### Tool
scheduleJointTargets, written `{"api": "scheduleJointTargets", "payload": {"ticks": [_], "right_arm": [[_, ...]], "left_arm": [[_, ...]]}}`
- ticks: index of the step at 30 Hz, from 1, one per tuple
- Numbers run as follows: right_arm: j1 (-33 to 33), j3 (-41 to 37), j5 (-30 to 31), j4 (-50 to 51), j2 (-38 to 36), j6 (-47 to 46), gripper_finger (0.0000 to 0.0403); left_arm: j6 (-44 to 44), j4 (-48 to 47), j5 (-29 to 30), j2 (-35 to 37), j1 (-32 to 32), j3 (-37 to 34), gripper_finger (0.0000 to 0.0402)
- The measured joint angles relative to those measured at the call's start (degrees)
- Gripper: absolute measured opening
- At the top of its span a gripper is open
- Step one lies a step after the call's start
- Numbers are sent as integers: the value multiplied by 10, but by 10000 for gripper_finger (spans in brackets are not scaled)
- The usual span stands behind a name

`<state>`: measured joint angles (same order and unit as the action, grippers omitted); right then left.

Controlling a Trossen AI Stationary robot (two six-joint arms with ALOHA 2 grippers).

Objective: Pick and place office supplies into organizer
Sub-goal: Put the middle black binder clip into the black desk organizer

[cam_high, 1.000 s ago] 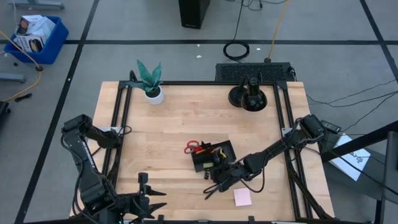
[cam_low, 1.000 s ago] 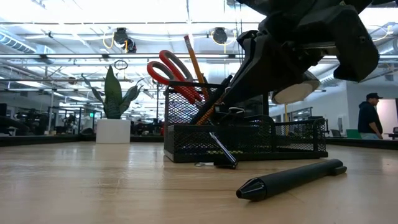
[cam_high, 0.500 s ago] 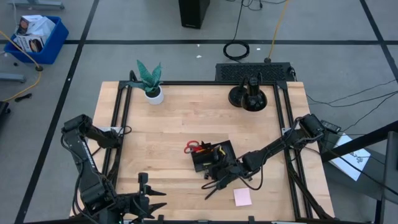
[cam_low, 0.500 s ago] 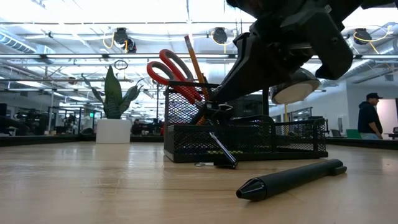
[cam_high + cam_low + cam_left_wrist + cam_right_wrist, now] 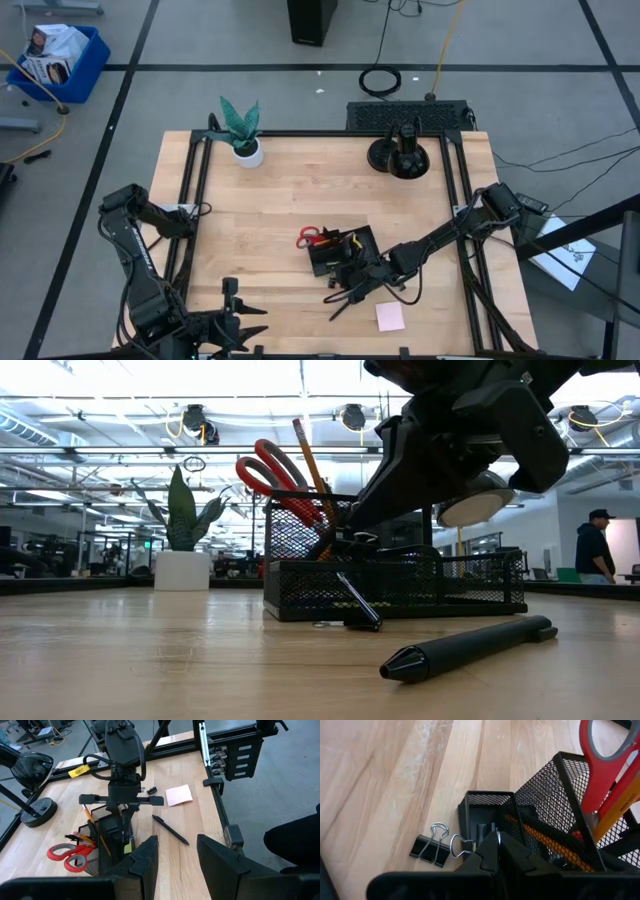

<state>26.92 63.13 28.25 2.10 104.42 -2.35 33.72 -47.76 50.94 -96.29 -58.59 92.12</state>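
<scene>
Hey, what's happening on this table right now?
A two-arm robot is sorting office supplies. The right gripper hangs over the black mesh organizer, fingers pressed together. Red-handled scissors and an orange pencil already stand inside. A black pen, a binder clip and a pink sticky-note pad lie outside. The left gripper waits at the table's near edge.

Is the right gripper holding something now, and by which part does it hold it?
It cannot be told. The right gripper is shut over the organizer, but anything between its fingertips is hidden. The left gripper is open and empty.

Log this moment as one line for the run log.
right gripper: shut over organizer | left gripper: open, parked at table's near edge | loose pen, binder clip, sticky pad on table
</scene>
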Motion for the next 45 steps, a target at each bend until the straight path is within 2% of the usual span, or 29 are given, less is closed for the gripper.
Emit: {"api": "scheduleJointTargets", "payload": {"ticks": [21,45], "right_arm": [[-18,0,-29,27,0,-16,0],[-18,0,-31,31,0,-26,9]], "left_arm": [[0,0,0,0,0,0,141],[1,0,0,0,0,0,141]]}}
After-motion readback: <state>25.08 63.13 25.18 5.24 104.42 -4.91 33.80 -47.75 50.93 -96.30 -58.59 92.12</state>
